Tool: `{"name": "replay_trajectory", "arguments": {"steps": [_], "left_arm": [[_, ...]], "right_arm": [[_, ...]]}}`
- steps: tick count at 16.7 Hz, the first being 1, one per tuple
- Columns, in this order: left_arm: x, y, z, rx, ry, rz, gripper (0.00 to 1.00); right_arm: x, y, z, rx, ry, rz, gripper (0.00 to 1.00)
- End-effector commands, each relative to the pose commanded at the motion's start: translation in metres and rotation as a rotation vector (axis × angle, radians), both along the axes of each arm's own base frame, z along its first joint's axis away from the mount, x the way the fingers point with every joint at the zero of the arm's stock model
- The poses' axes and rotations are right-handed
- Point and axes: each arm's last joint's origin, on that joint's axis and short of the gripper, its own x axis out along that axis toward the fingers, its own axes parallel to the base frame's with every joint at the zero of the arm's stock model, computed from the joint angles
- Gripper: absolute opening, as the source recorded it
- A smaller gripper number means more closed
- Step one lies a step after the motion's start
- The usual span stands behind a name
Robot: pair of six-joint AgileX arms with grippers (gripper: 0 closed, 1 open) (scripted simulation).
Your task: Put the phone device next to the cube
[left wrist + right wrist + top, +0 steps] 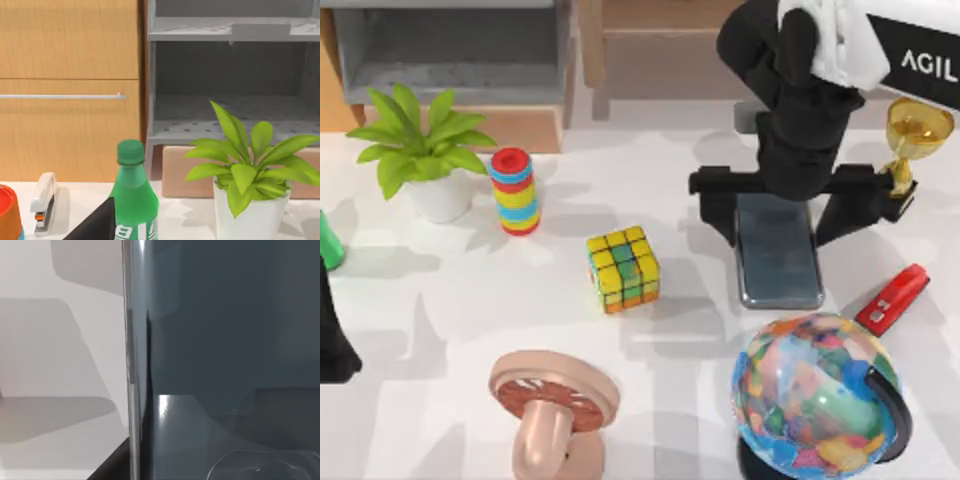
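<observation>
Nearest the bottom edge of the top view stand a pink fan (552, 405) and a colourful globe (817, 395) on the white table (420, 330). Just beyond the globe, the phone (779, 250) lies flat on the table, right of centre, with a red stapler (893, 298) beside it on the right. The right gripper (777, 215) hangs directly over the phone's far end, its jaws spread wide, one finger on each side of the phone and clamping it. In the right wrist view the phone's glossy dark face (225, 340) sits very close. The cube (623, 268) rests well apart to the phone's left. Farther back are a ring stack (515, 190), a potted plant (425, 150) and a gold trophy (915, 135). The left arm (335, 340) sits parked at the left edge.
</observation>
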Motion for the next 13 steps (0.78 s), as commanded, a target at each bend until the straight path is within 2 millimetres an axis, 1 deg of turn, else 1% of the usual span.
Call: {"name": "replay_trajectory", "arguments": {"steps": [13], "left_arm": [[0.0, 0.0, 0.0, 0.0, 0.0, 0.0, 1.0]], "right_arm": [[0.0, 0.003, 0.018, 0.08, -0.023, -0.013, 0.0]]}}
